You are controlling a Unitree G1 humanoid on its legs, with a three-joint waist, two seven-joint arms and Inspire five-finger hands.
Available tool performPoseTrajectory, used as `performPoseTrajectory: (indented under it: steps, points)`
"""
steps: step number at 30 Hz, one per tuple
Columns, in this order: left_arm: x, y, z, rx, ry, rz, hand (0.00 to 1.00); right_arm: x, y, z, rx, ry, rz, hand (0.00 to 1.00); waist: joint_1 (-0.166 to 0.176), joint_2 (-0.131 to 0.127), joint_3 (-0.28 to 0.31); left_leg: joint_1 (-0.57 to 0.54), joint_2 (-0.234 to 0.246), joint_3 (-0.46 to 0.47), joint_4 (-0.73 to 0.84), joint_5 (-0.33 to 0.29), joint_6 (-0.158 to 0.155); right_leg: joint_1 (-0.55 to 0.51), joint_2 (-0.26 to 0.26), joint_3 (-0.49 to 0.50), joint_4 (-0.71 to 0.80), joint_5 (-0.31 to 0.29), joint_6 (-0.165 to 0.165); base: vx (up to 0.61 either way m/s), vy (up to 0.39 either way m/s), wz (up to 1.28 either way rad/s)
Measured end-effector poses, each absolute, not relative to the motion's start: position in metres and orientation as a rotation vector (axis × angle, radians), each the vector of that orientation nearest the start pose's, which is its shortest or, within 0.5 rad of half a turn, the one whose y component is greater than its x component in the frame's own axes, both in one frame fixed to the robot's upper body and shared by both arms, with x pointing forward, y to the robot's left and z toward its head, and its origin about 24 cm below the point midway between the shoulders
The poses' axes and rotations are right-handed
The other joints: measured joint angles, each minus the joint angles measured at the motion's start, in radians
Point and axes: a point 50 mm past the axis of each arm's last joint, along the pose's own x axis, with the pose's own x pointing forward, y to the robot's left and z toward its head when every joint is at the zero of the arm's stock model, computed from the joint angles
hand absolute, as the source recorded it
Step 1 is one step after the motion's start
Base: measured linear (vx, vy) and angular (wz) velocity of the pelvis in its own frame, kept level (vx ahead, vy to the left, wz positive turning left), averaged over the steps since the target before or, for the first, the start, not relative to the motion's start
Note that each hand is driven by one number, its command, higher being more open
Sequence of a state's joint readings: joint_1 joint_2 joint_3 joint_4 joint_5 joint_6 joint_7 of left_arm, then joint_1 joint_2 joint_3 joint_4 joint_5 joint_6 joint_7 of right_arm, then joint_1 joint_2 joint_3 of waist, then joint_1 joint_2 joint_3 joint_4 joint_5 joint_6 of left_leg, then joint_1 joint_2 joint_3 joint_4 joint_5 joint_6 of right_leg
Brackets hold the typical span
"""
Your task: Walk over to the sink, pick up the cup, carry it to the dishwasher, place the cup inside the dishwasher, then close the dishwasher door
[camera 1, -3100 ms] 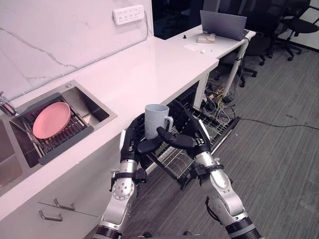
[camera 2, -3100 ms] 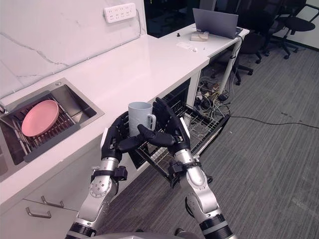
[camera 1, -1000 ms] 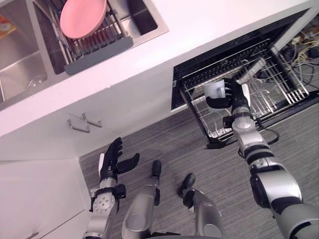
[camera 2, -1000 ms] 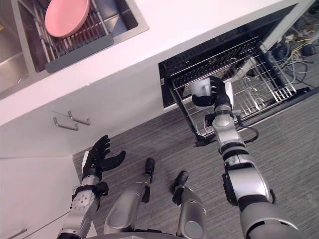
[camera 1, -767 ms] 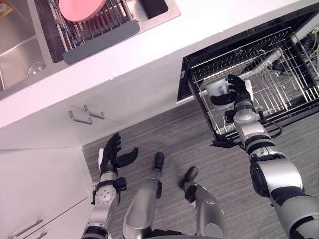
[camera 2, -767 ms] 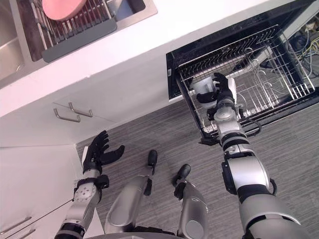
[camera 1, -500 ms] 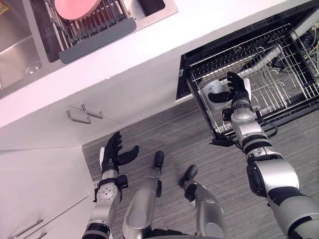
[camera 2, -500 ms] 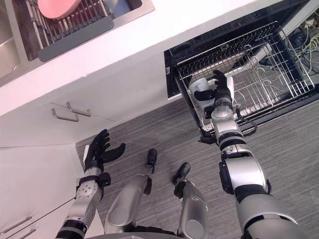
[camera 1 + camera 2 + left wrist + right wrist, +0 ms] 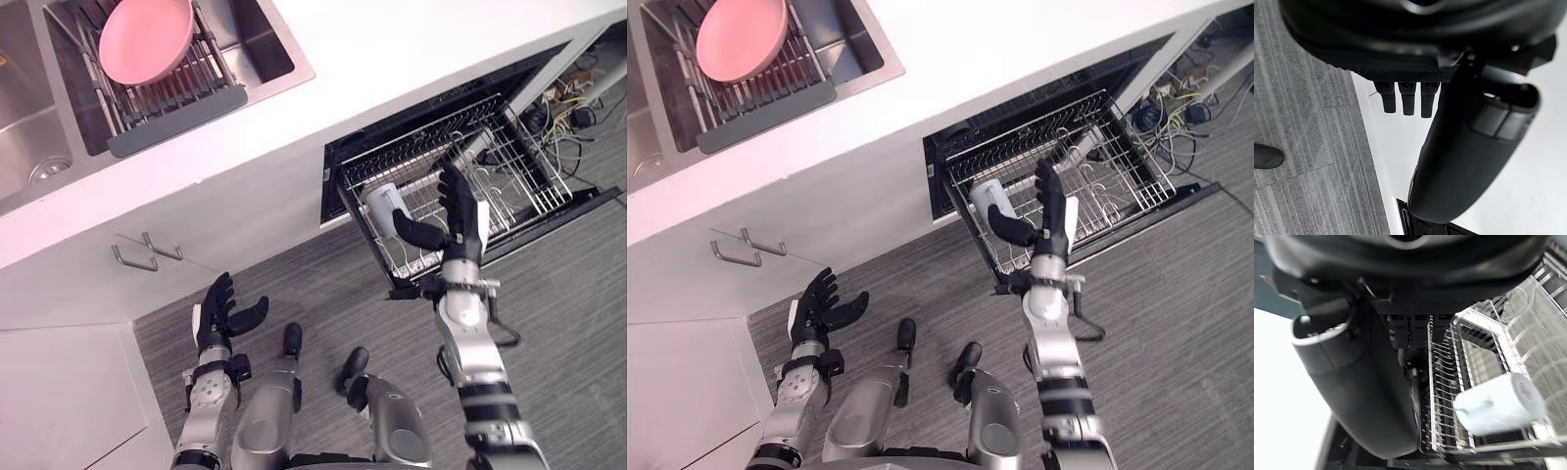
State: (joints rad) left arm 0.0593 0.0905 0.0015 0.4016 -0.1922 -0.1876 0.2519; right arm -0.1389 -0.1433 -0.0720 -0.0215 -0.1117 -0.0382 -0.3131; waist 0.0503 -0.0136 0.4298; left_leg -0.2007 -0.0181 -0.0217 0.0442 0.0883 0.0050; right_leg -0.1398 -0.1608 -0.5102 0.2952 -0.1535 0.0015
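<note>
Cup (image 9: pixel 382 203) lay on its side at the near-left corner of the dishwasher rack (image 9: pixel 516 157), which stood pulled out over the lowered dishwasher door (image 9: pixel 1156 215).

Right hand (image 9: pixel 458 220) hovered just beside the cup and apart from it, fingers straight and spread, thumb stuck out toward the cup, holding nothing. Left hand (image 9: pixel 217 315) hung low by the cabinet front, also spread and empty.

Pink plate (image 9: pixel 145 39) sat on the grid in the sink (image 9: pixel 265 44).

Handling judgement:
- The cup looked like a rigid, smooth-glazed, pale mug. It was probably light, slippery on bare wire and liable to chip.
- If it needed righting, the best hold would be around the body near the rim, with the thumb opposite the fingers.
- Placement judged done; the door was not yet closed.
</note>
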Motion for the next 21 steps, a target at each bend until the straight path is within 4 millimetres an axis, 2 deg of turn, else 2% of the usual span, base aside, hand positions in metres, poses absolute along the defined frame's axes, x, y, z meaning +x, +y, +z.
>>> performPoseTrajectory:
  steps: [1, 2, 4, 5, 6, 7, 8, 9, 11, 13, 15, 16, 17, 18, 19, 20, 21]
  points:
    - [0.216, 0.192, -0.045, -0.061, 0.286, 0.336, 0.90, 0.268, -0.200, 0.102, -0.246, -0.278, -0.377, 0.90, -0.018, 0.004, -0.012, -0.009, 0.009, 0.088, 0.005, -0.022, -0.012, 0.022, -0.010, -0.041, -0.004, -0.004, 0.000, 0.04, 0.047, 0.75]
    - [0.215, 0.192, -0.046, -0.054, 0.291, 0.335, 0.90, 0.264, -0.200, 0.106, -0.255, -0.298, -0.384, 0.90, -0.021, 0.004, -0.024, -0.016, 0.034, 0.160, 0.016, -0.038, 0.003, 0.027, -0.012, -0.056, -0.004, -0.005, -0.001, 0.03, 0.060, 0.82]
    - [0.212, 0.189, -0.053, -0.048, 0.322, 0.331, 0.90, 0.252, -0.198, 0.125, -0.274, -0.407, -0.404, 0.90, -0.042, 0.013, -0.054, -0.022, 0.148, 0.482, 0.097, -0.072, 0.005, 0.062, -0.026, -0.102, -0.003, -0.006, 0.002, 0.05, 0.089, 0.67]
    - [0.211, 0.188, -0.054, -0.045, 0.329, 0.331, 0.90, 0.249, -0.196, 0.129, -0.274, -0.435, -0.405, 0.90, -0.041, 0.013, -0.059, -0.020, 0.159, 0.523, 0.117, -0.085, 0.018, 0.068, -0.034, -0.105, 0.000, -0.010, 0.008, 0.07, 0.156, 0.27]
    - [0.209, 0.187, -0.056, -0.039, 0.337, 0.327, 0.90, 0.242, -0.193, 0.137, -0.271, -0.488, -0.396, 0.90, -0.035, 0.013, -0.073, -0.027, 0.172, 0.569, 0.161, -0.129, 0.034, 0.070, -0.045, -0.105, 0.001, -0.013, 0.015, 0.06, 0.143, -0.01]
    - [0.207, 0.187, -0.058, -0.033, 0.345, 0.327, 0.90, 0.239, -0.190, 0.141, -0.272, -0.512, -0.388, 0.90, -0.035, 0.013, -0.081, -0.030, 0.176, 0.590, 0.180, -0.151, 0.037, 0.072, -0.051, -0.106, 0.000, -0.014, 0.027, 0.09, 0.158, 0.00]
    - [0.202, 0.187, -0.062, -0.031, 0.365, 0.329, 0.90, 0.233, -0.187, 0.146, -0.279, -0.554, -0.381, 0.90, -0.041, 0.017, -0.092, -0.032, 0.169, 0.599, 0.207, -0.171, 0.041, 0.083, -0.062, -0.108, -0.001, -0.015, 0.056, 0.10, 0.151, 0.20]
    - [0.199, 0.186, -0.067, -0.016, 0.390, 0.322, 0.90, 0.229, -0.188, 0.146, -0.281, -0.566, -0.384, 0.90, -0.051, 0.018, -0.107, -0.026, 0.147, 0.578, 0.216, -0.175, 0.046, 0.095, -0.080, -0.116, 0.002, -0.019, 0.070, 0.10, 0.166, 0.34]
    - [0.193, 0.184, -0.072, 0.006, 0.419, 0.302, 0.90, 0.227, -0.188, 0.142, -0.287, -0.549, -0.387, 0.90, -0.070, 0.016, -0.136, -0.021, 0.112, 0.554, 0.221, -0.186, 0.060, 0.112, -0.114, -0.128, 0.022, -0.033, 0.087, 0.12, 0.201, 0.53]
    - [0.190, 0.181, -0.077, 0.016, 0.441, 0.287, 0.90, 0.230, -0.186, 0.142, -0.286, -0.546, -0.377, 0.90, -0.064, 0.012, -0.146, -0.006, 0.079, 0.549, 0.238, -0.220, 0.078, 0.119, -0.170, -0.125, 0.091, -0.066, 0.100, 0.10, 0.173, 0.34]
    - [0.182, 0.179, -0.083, 0.016, 0.474, 0.277, 0.90, 0.238, -0.183, 0.139, -0.291, -0.532, -0.348, 0.90, -0.068, 0.008, -0.149, 0.031, 0.041, 0.542, 0.237, -0.250, 0.082, 0.123, -0.232, -0.109, 0.188, -0.087, 0.089, 0.06, 0.146, 0.21]
    - [0.176, 0.179, -0.086, 0.017, 0.494, 0.270, 0.90, 0.243, -0.182, 0.134, -0.314, -0.510, -0.325, 0.90, -0.071, 0.004, -0.153, 0.059, 0.011, 0.522, 0.231, -0.264, 0.096, 0.108, -0.279, -0.064, 0.293, -0.084, 0.064, 0.06, 0.126, 0.33]
    - [0.174, 0.180, -0.087, 0.019, 0.499, 0.270, 0.90, 0.244, -0.183, 0.132, -0.326, -0.500, -0.317, 0.90, -0.071, 0.000, -0.161, 0.068, -0.002, 0.511, 0.224, -0.266, 0.099, 0.091, -0.290, -0.033, 0.334, -0.076, 0.039, 0.11, 0.127, 0.50]
    - [0.173, 0.181, -0.087, 0.023, 0.499, 0.270, 0.90, 0.247, -0.185, 0.130, -0.343, -0.487, -0.309, 0.90, -0.073, -0.004, -0.171, 0.080, -0.018, 0.487, 0.203, -0.263, 0.111, 0.059, -0.296, 0.036, 0.396, -0.051, -0.001, 0.11, 0.065, 0.69]
    - [0.172, 0.184, -0.087, 0.035, 0.501, 0.268, 0.90, 0.250, -0.188, 0.127, -0.366, -0.472, -0.298, 0.90, -0.080, -0.004, -0.187, 0.092, -0.033, 0.449, 0.164, -0.246, 0.132, 0.008, -0.276, 0.131, 0.447, -0.066, -0.010, 0.15, 0.051, 0.78]
    - [0.171, 0.186, -0.087, 0.043, 0.501, 0.268, 0.90, 0.253, -0.188, 0.127, -0.379, -0.469, -0.288, 0.90, -0.086, -0.003, -0.193, 0.096, -0.036, 0.430, 0.146, -0.232, 0.140, -0.006, -0.250, 0.171, 0.445, -0.085, 0.002, 0.14, 0.020, 1.03]
    - [0.171, 0.190, -0.086, 0.070, 0.497, 0.261, 0.90, 0.259, -0.190, 0.131, -0.413, -0.480, -0.262, 0.90, -0.093, -0.002, -0.198, 0.104, -0.041, 0.382, 0.109, -0.204, 0.133, -0.040, -0.178, 0.260, 0.407, -0.125, 0.013, 0.17, 0.000, 0.92]
